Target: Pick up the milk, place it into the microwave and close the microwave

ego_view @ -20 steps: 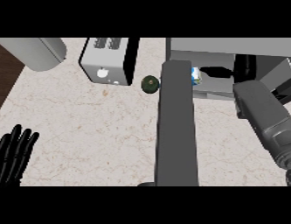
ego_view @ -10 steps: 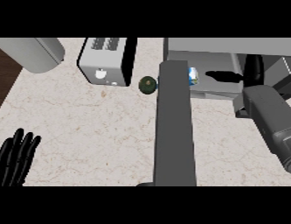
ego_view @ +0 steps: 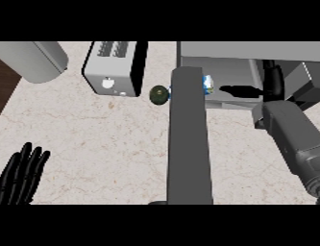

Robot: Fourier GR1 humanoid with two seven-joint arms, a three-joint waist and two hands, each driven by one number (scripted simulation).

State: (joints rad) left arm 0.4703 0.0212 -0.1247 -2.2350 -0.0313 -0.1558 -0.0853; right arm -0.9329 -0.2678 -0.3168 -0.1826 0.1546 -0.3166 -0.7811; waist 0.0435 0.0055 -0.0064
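The milk sits inside the microwave, its door wide open. Right hand reaches inside — can't tell its fingers. Left hand rests open on the bench.

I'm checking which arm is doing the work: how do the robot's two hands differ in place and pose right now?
The left hand lies open over the counter at the view's lower left, fingers straight, touching nothing; the right hand is up at the open microwave, mostly hidden, so its fingers cannot be read. The left hand is far from the milk; the right hand is near it, beside the open door. Both hands are black.
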